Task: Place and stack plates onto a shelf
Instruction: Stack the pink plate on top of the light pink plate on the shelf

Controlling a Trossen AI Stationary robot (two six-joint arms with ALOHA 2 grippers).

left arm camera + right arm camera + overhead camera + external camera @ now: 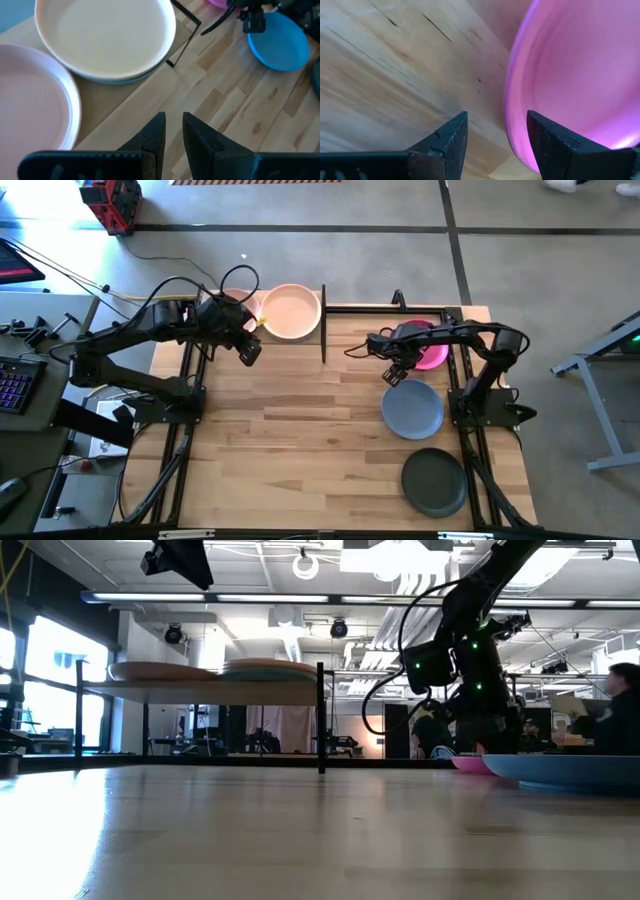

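Two dark arms over a plank bench (pixel 300 430), largest thing in sight. At its far edge, the shelf (pixel 322 320): light-wood board on thin black posts, carrying three plates, a cream plate (pixel 291 311) stacked on a teal one nearest the post and a pale pink plate (pixel 243 305) beside it, part hidden by the left arm. On the bench's right side, three more plates: a slate blue plate (pixel 412 408) in the middle, a dark charcoal plate (pixel 434 481) nearer the front, well apart from the shelf, and a magenta plate (pixel 432 352) at the far end, just behind the blue one. Smaller still, the left gripper (pixel 173 131), hovering at the shelf's front edge beside the cream plate, fingers narrowly apart, nothing between them. Likewise the right gripper (pixel 496 136), low over the bench, jaws wide, straddling the rim of the magenta plate without closing on it
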